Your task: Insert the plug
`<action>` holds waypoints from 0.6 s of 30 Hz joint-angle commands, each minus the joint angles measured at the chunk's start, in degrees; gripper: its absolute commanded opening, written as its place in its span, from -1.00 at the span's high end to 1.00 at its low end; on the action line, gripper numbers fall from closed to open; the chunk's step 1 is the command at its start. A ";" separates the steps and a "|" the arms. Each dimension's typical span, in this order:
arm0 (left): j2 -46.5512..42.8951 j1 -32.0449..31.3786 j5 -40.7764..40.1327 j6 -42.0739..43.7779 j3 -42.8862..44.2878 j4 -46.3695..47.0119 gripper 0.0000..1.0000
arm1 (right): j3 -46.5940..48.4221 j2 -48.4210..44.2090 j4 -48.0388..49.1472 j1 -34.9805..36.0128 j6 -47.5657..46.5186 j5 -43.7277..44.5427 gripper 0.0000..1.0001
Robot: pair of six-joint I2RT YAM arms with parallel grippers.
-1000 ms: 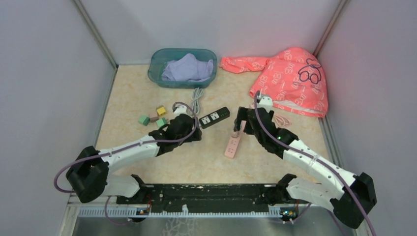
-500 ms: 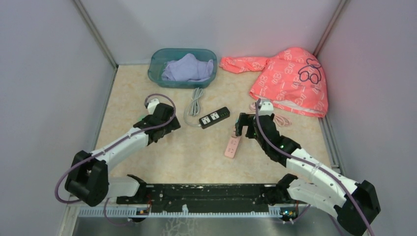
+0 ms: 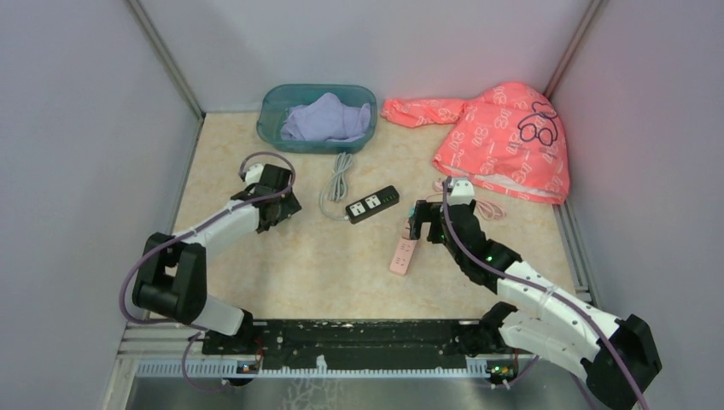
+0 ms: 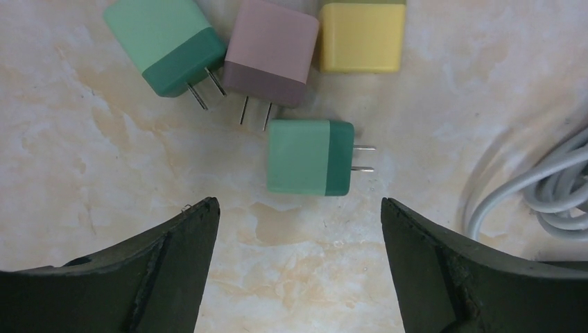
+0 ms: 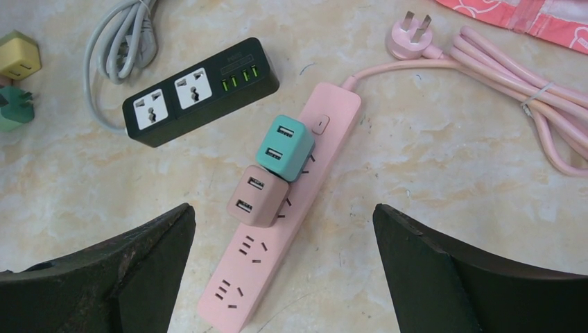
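Teal charger (image 5: 285, 146) and pink charger (image 5: 258, 195) sit in the pink power strip (image 5: 239, 291). Left fingers (image 4: 184, 239) are spread just short of a loose green charger (image 4: 308, 158), and right fingers (image 5: 149, 243) are spread, empty.

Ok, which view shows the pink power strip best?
Right wrist: the pink power strip shows whole, with a teal adapter and a pink adapter plugged in. Top external shows it small, partly behind the right arm. Left wrist misses it.
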 commanded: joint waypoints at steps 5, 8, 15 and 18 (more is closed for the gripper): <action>5.24 3.39 3.67 1.65 2.95 2.23 -0.67 | 0.23 -0.75 2.78 -0.53 -1.13 -0.10 -0.98; 6.57 4.25 4.59 2.62 2.88 3.03 -0.61 | 0.00 -0.71 3.05 -0.47 -1.26 -0.19 -0.98; 8.92 5.23 5.34 5.35 3.31 4.12 -0.44 | -0.15 -0.39 2.91 -0.53 -1.30 -0.82 -0.98; 9.62 5.29 5.46 6.39 3.73 4.39 -0.35 | -0.38 -0.39 2.96 -0.53 -1.22 -0.86 -0.97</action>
